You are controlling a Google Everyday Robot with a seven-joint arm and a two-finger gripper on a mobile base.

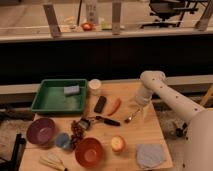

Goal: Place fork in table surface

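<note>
The fork [131, 117], a small slim silver utensil, lies slanted on the light tan table surface [137, 136], just right of the red chili pepper [115, 106]. My gripper [138, 107] points down from the white arm at the table's right side. It hangs directly over the fork's upper end, very close to it. I cannot tell whether it touches the fork.
A green tray [50, 102] holding a blue-grey sponge [71, 90] sits at the back left, with a white cup [94, 86] beside it. A black block [100, 104], a black-handled utensil [105, 120], grapes [77, 130], bowls [90, 151], a fruit [118, 144] and a grey cloth [150, 155] fill the front.
</note>
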